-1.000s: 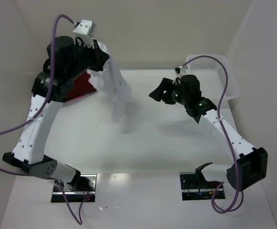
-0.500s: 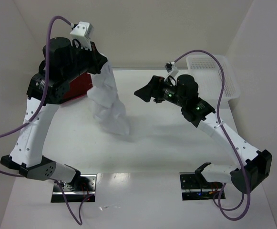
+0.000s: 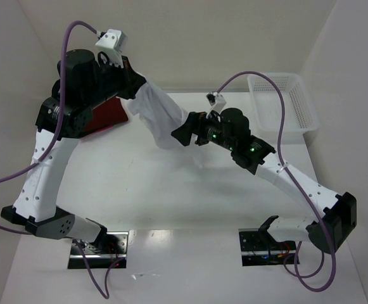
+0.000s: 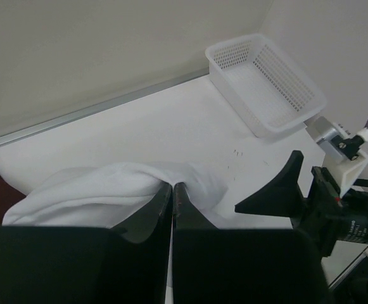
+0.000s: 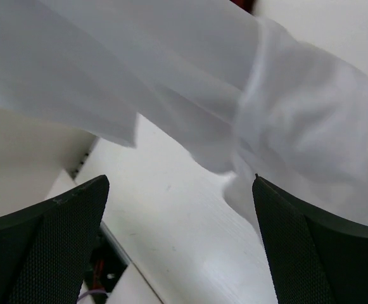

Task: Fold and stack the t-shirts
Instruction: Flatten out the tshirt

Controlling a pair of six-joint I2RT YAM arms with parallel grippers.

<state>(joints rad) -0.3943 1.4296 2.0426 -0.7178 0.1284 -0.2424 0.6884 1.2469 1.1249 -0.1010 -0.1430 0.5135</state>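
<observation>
A crumpled white t-shirt (image 3: 161, 117) hangs in the air from my left gripper (image 3: 133, 88), which is shut on its upper edge. In the left wrist view the jaws (image 4: 172, 187) are pinched together with the white cloth (image 4: 107, 190) bunched around the tips. My right gripper (image 3: 184, 132) is wide open right at the shirt's lower end. In the right wrist view the white cloth (image 5: 234, 82) hangs just ahead of the spread fingers (image 5: 178, 180), with nothing between them. A folded dark red t-shirt (image 3: 104, 117) lies at the back left, partly hidden under the left arm.
A white mesh basket (image 3: 285, 101) stands at the table's back right corner and shows in the left wrist view too (image 4: 266, 79). Walls close off the back and both sides. Both arm bases sit at the near edge.
The hanging white shirt has swung to the right. The right gripper has moved left up to the cloth, and its fingers have spread wider.
</observation>
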